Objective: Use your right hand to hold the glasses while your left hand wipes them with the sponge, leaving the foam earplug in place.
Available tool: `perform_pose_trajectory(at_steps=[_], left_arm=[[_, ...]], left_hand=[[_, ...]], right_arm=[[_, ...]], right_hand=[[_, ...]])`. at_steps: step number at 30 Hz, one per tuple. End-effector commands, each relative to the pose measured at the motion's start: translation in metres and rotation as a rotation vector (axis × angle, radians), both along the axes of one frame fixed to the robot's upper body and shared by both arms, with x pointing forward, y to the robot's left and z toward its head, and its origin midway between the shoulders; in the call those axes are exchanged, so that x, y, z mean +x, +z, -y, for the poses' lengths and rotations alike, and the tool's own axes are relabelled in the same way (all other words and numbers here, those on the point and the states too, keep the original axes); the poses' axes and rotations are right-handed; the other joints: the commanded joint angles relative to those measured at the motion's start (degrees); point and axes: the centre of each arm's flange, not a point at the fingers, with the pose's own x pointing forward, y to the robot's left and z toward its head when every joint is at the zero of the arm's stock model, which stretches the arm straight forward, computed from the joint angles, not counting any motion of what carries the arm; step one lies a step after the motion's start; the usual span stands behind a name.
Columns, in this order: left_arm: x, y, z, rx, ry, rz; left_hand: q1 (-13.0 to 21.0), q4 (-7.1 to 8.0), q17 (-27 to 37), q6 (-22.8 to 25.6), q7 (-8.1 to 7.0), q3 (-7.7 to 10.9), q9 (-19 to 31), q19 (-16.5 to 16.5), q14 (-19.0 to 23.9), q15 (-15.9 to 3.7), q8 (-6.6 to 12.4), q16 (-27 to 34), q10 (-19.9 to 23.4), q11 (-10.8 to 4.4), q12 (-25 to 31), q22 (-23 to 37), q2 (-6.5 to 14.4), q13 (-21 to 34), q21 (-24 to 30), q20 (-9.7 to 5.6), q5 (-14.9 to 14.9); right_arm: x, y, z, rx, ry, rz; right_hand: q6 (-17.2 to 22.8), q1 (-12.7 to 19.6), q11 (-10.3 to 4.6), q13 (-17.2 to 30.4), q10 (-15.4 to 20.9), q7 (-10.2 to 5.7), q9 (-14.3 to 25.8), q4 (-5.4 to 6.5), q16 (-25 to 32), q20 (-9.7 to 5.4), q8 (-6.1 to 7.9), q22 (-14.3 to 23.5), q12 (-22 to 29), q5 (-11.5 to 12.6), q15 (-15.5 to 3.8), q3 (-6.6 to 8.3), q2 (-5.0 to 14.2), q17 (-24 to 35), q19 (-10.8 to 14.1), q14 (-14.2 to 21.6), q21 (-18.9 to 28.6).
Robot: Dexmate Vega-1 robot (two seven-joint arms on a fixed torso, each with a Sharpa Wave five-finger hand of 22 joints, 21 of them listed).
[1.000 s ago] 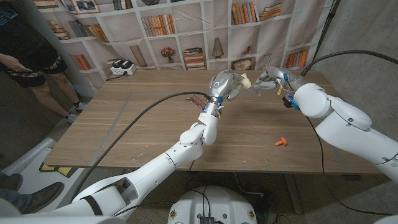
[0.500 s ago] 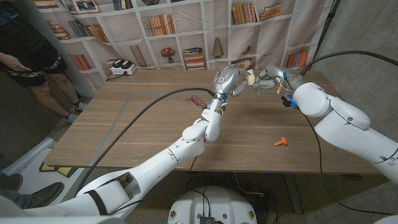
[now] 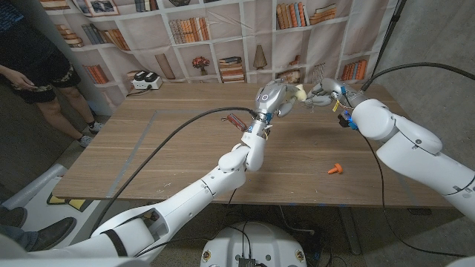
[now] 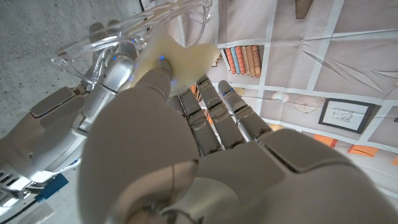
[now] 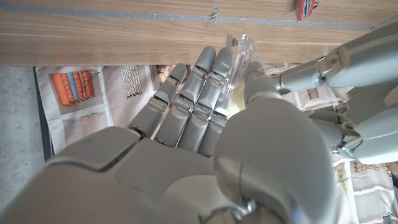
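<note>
- Fingers of the right hand are closed around clear, curved plastic glasses, held above the table's far edge.
- A pale, soft sponge is pinched by the left hand and pressed against the lens.
- An orange foam earplug is seen at about five o'clock from both hands, well apart, on the wood.

Both my arms reach far forward, raised. My left robot hand pinches a pale yellow sponge; my right robot hand grips clear plastic glasses, fingers curled.
</note>
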Motion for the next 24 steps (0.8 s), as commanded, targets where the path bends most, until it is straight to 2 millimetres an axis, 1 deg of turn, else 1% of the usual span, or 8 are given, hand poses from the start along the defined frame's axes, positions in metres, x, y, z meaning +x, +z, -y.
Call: perform_pose_trajectory(at_steps=[1, 11, 19, 24], left_arm=[[0.003, -0.018, -0.006, -0.013, 0.018, -0.057], [0.003, -0.023, -0.005, -0.016, 0.025, -0.058], [0.003, -0.010, 0.002, -0.016, 0.040, 0.003], [0.008, -0.007, 0.011, -0.028, 0.045, 0.014]], left_hand=[[0.31, 0.02, 0.05, 1.61, 0.99, 0.65, 0.25, -0.27, -0.24, -4.86, 0.36, 0.08, 0.56, 0.03, 0.10, 0.08, -0.13, 0.26, -0.10, -3.61, 0.19], [0.24, 0.09, 0.04, 1.68, 0.97, 0.83, 0.25, -0.32, -0.26, -4.84, 0.37, 0.07, 0.56, 0.03, 0.07, 0.08, -0.22, 0.21, -0.10, -3.55, 0.16], [0.18, 0.15, 0.03, 1.68, 0.99, 0.98, 0.25, -0.34, -0.31, -4.84, 0.36, 0.05, 0.56, 0.04, 0.08, 0.08, -0.29, 0.22, -0.10, -3.53, 0.14], [0.16, 0.17, 0.06, 1.60, 1.00, 1.05, 0.25, -0.38, -0.26, -4.84, 0.33, 0.08, 0.62, 0.05, 0.11, 0.08, -0.33, 0.23, -0.11, -3.52, 0.14]], right_arm=[[0.005, 0.005, 0.005, 0.021, -0.005, 0.011], [0.002, 0.007, 0.008, 0.024, 0.000, 0.025], [-0.003, 0.005, 0.013, 0.017, 0.015, 0.031], [-0.006, 0.004, 0.019, 0.015, 0.019, 0.032]], right_hand=[[5.28, 0.05, -2.13, 0.26, 2.60, -4.74, 0.16, 0.34, 0.04, 0.06, -0.19, 0.13, 0.26, 0.30, -0.78, 0.79, 0.68, 0.06, 0.13, 0.78, 0.33], [5.32, 0.06, -2.14, 0.27, 2.72, -4.78, 0.17, 0.33, 0.03, 0.08, -0.37, 0.12, 0.17, 0.26, -0.80, 0.99, 0.58, 0.06, 0.13, 0.89, 0.32], [5.37, -0.02, -2.18, 0.27, 2.75, -4.82, 0.18, 0.37, 0.01, 0.13, -0.51, 0.12, 0.08, 0.23, -0.80, 1.13, 0.51, 0.05, 0.06, 0.93, 0.29], [5.57, -0.02, -2.19, 0.27, 2.77, -4.76, 0.18, 0.36, -0.02, 0.12, -0.52, 0.12, 0.02, 0.22, -0.83, 1.23, 0.46, 0.04, 0.06, 0.92, 0.28]])
